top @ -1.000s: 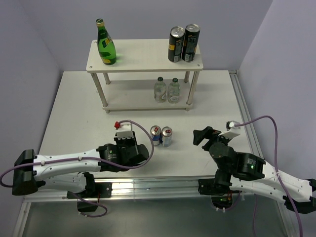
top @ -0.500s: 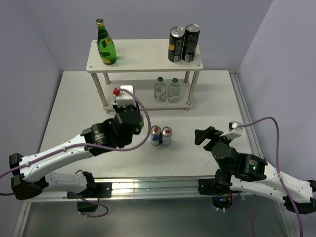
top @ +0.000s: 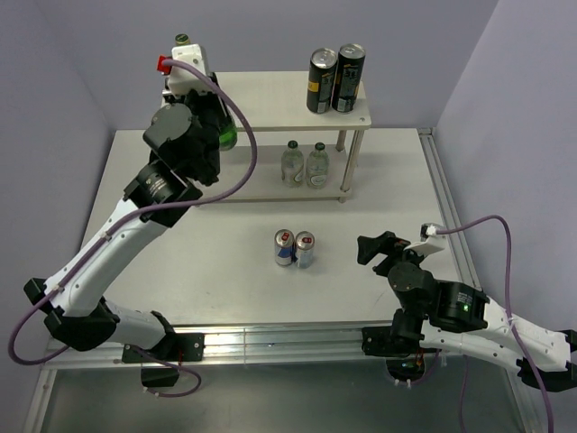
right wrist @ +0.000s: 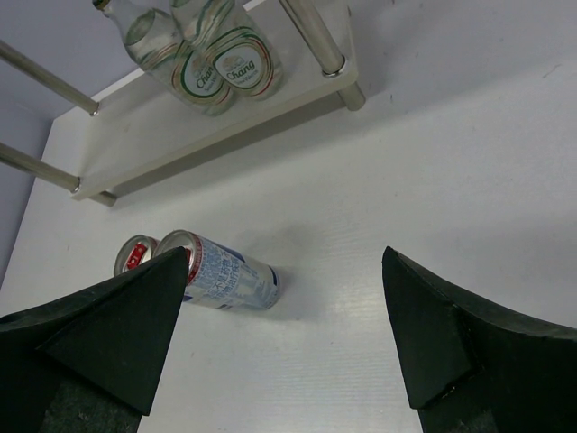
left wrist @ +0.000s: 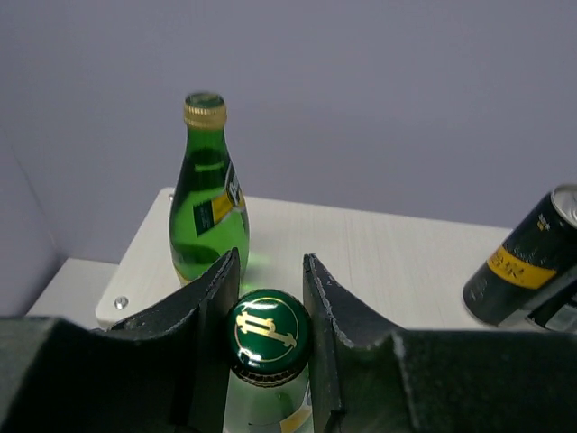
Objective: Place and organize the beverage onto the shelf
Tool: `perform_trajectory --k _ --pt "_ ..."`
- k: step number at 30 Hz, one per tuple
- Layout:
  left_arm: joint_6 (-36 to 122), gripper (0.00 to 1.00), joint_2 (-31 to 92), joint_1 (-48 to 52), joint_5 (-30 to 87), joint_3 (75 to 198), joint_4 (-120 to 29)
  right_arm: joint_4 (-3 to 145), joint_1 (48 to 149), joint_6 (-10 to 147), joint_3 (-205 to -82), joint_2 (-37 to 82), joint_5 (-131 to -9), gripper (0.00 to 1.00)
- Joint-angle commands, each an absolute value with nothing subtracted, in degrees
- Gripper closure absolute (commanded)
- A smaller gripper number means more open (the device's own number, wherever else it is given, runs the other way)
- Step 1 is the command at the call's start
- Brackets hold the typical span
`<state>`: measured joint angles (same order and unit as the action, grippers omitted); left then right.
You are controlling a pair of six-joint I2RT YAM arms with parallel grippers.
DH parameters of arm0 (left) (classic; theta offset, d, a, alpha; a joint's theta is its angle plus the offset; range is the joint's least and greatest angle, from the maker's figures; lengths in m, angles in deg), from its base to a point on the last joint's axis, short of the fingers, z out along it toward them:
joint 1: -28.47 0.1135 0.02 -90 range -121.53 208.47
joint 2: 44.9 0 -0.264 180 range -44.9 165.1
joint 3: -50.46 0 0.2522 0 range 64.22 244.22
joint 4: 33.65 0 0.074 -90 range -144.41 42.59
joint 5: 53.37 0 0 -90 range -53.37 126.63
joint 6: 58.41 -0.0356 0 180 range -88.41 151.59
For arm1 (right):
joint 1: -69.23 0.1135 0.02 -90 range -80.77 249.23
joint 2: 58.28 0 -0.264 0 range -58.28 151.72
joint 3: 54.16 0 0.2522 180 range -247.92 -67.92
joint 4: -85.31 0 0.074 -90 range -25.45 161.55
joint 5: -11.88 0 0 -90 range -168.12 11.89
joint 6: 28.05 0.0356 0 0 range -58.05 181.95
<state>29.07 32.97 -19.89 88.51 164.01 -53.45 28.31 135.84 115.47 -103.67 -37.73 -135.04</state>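
My left gripper (top: 209, 108) is shut on the cap of a green glass bottle (left wrist: 268, 329) and holds it upright just in front of the left of the shelf's top board (top: 270, 99); its green body shows under the wrist (top: 226, 135). I cannot tell whether it touches the board. The second green bottle (left wrist: 209, 194) stands just behind it on the top board. Two clear bottles (top: 291, 162) (top: 316, 164) stand on the lower board. Two silver-blue-red cans (top: 284, 247) (top: 305, 249) stand on the table. My right gripper (top: 379, 248) is open and empty, right of the cans (right wrist: 221, 271).
Two tall black cans with yellow labels (top: 322, 81) (top: 348, 78) stand at the right end of the top board; one shows in the left wrist view (left wrist: 523, 262). Walls close in behind and to both sides. The table's raised right rim (top: 446, 207) runs beside the right arm.
My left arm has risen from the table near the cans and swung back-left to the shelf's top board, carrying the green bottle. The right arm has hardly moved.
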Motion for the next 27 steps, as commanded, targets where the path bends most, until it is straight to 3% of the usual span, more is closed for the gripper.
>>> perform_trajectory --k 1,19,27 --pt "23.9 1.0 34.5 -17.5 83.7 171.0 -43.3 27.4 136.1 117.3 -103.3 -38.8 -137.5 0.05" --pt "20.8 1.0 54.1 -9.1 77.3 195.6 -42.8 27.0 136.1 117.9 -102.6 -41.8 -137.9 0.07" --pt "22.4 1.0 55.4 -7.0 76.4 193.8 -41.9 27.0 136.1 117.9 -102.5 -42.6 -137.8 0.07"
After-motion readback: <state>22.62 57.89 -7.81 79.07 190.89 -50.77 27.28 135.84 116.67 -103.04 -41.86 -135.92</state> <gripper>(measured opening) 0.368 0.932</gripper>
